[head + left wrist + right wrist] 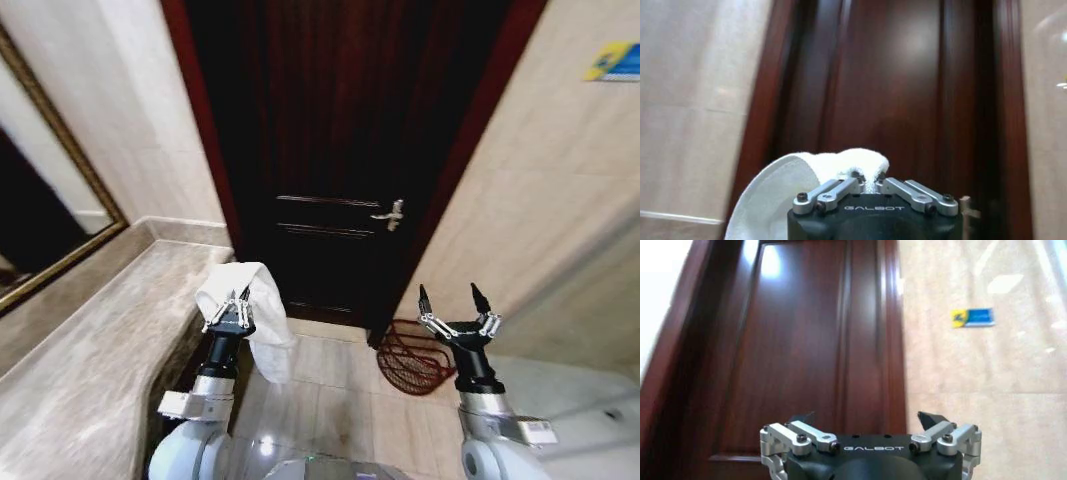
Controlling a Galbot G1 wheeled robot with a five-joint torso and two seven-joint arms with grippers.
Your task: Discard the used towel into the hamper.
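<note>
Two grippers are raised in front of the robot. The left gripper (230, 310) is clenched on a white cloth towel (262, 325), pinching it near its top; the towel bulges above the fingers and its longer part hangs straight down on the side toward the robot's middle, its long axis vertical, its lower end free in the air over the pale glossy tiled floor (330, 400). In the left wrist view the same gripper (867, 182) has a white fold (807, 175) bunched between its fingers, seen against the dark reddish-brown wooden door (907, 100).

The right gripper (456, 310) hangs released, fingers spread wide, holding nothing; in the right wrist view its jaws (867, 422) are likewise parted before the door.

The small round dark reddish-brown openwork hamper (412, 357) stands on the floor at the foot of the door frame, just beside the beige tiled wall (540, 200). It shows just beside the right gripper and well apart from the towel.

A grey stone counter (90, 350) runs along the robot's left, its edge close beside the left arm. Open floor lies between the two arms, reaching to the closed door with its metal lever handle (390, 214).
</note>
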